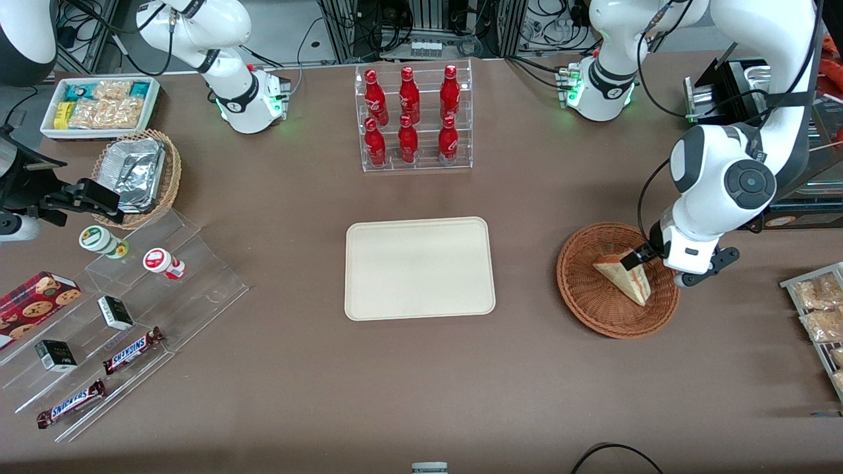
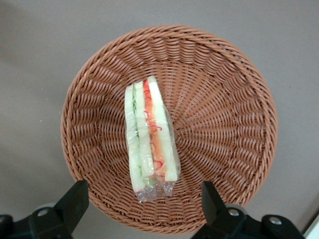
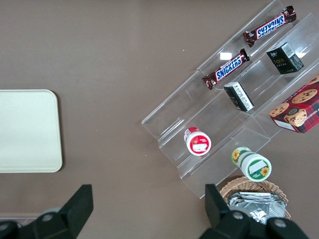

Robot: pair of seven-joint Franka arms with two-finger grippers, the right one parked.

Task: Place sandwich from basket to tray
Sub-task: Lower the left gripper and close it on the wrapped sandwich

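The sandwich lies in the round reddish-brown woven basket, resting on its weave with the filling edge turned up toward the wrist camera. It is the only thing in the basket. It is a wedge of pale bread wrapped in clear film, and the wrist view shows its layers side by side: pale green, white, then red and orange. The film bunches into a small crinkled tail at one end.

The gripper hangs over the basket, well above the sandwich. In the wrist view its two dark fingers stand wide apart, one to each side of the sandwich, with clear space between each finger and the film. It grasps nothing and touches nothing.

The cream tray lies flat on the brown table with nothing on it, well apart from the basket, toward the parked arm's end. Farther from the front camera than the tray stands a clear rack of six red bottles. A lighter wicker basket holding foil containers sits toward the parked arm's end of the table.
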